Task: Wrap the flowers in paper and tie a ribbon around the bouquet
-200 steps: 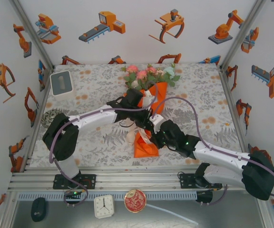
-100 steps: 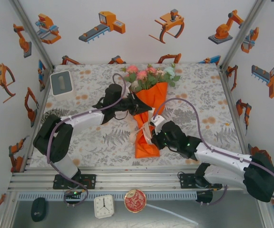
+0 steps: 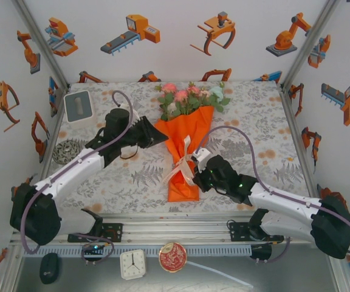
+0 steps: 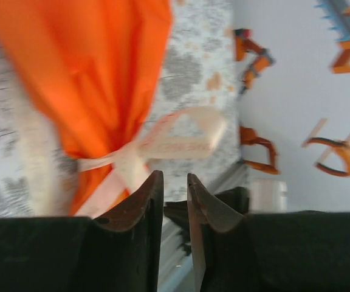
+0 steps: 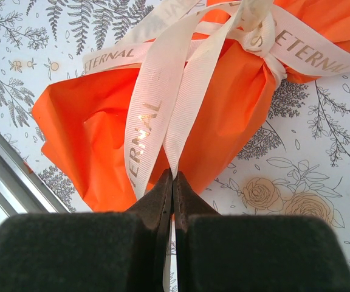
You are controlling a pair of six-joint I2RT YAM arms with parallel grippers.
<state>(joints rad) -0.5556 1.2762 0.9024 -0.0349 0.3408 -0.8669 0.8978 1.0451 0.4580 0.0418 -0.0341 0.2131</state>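
So the bouquet [image 3: 184, 152] is lying flat on the flower-print tablecloth [image 3: 254, 121]. It's a crinkly cone of thin, bright orange paper [image 5: 90, 134] with the flowers [image 3: 190, 97] poking out the far end, pink, cream and pale blue blooms over green leaves. The ribbon [image 5: 157, 109] is a cream, finely ribbed strip with gold lettering, knotted around the cone's narrow waist, with loops and tails flopping loose. The right gripper [image 5: 173, 182] sits just beside the cone's lower half, its black fingers pressed together and pinching one ribbon tail right at the tips, with the knot ahead of it. Its wrist view gives you the weave and the word "ETERNAL", whereas from the top camera the ribbon is just a pale bow. The left gripper [image 4: 174, 182] has its jaws a narrow crack apart with nothing between them. The paper and a ribbon loop sit ahead of it, blurry in its own wrist view. From the top it's right by the cone's wide upper edge, and I can't tell if it touches.
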